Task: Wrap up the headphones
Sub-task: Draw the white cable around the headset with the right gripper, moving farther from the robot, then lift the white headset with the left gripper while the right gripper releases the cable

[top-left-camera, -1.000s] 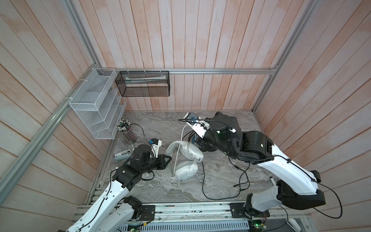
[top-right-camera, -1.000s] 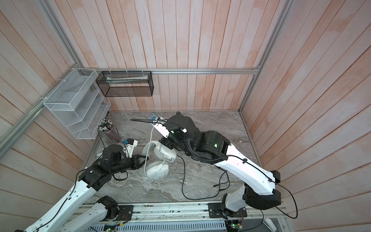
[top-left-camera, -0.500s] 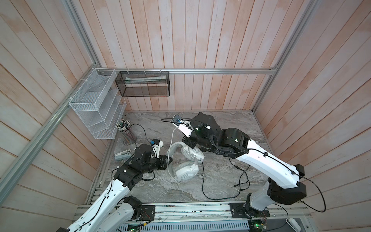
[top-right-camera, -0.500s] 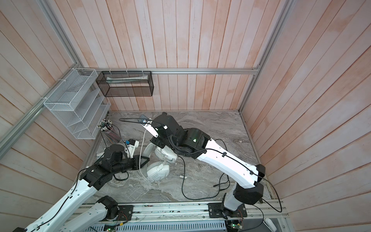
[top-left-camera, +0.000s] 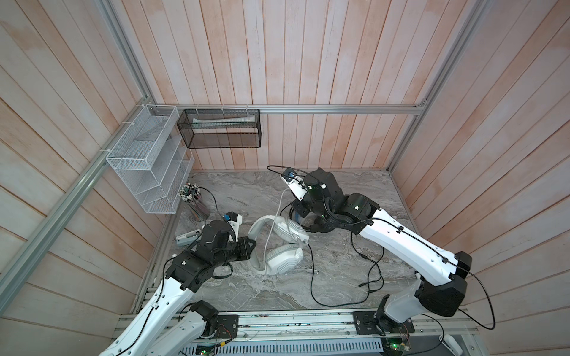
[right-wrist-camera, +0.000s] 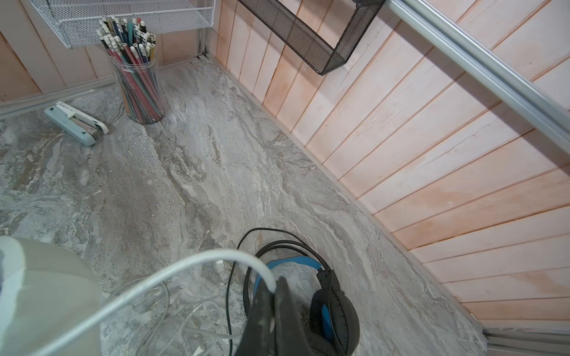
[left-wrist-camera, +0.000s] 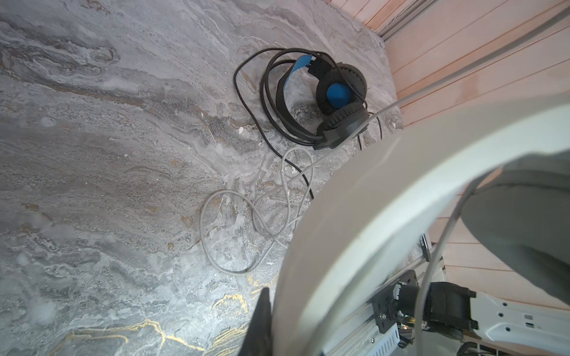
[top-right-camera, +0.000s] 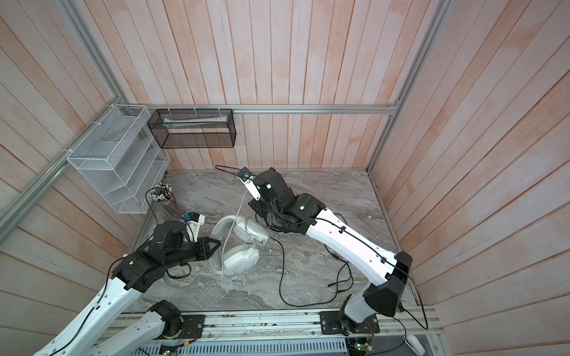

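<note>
The white headphones [top-left-camera: 279,245] are held up above mid-table in both top views, earcups folded together. My left gripper [top-left-camera: 251,246] is shut on their headband [left-wrist-camera: 354,215]; one dark finger [left-wrist-camera: 262,323] shows beside it. My right gripper [right-wrist-camera: 274,286] is shut on the white cable [right-wrist-camera: 185,271] and holds it up above the table, so that it runs taut down to the white headphones [top-right-camera: 243,246]. Slack white cable [left-wrist-camera: 231,215] loops on the marble. The black headphones [right-wrist-camera: 333,311] with blue lining lie under the right arm [top-left-camera: 333,203]. Their black cable [top-left-camera: 339,296] trails toward the front edge.
At the left wall stand a cup of pencils [top-left-camera: 194,203] and a stapler [top-left-camera: 188,239]. Above them a white mesh rack [top-left-camera: 148,163] and a black mesh basket [top-left-camera: 220,132] hang from the rail. Wooden walls close the back and both sides.
My right gripper swung left with the white cable, then came part of the way back right, still raised. The left gripper stayed on the headband.
</note>
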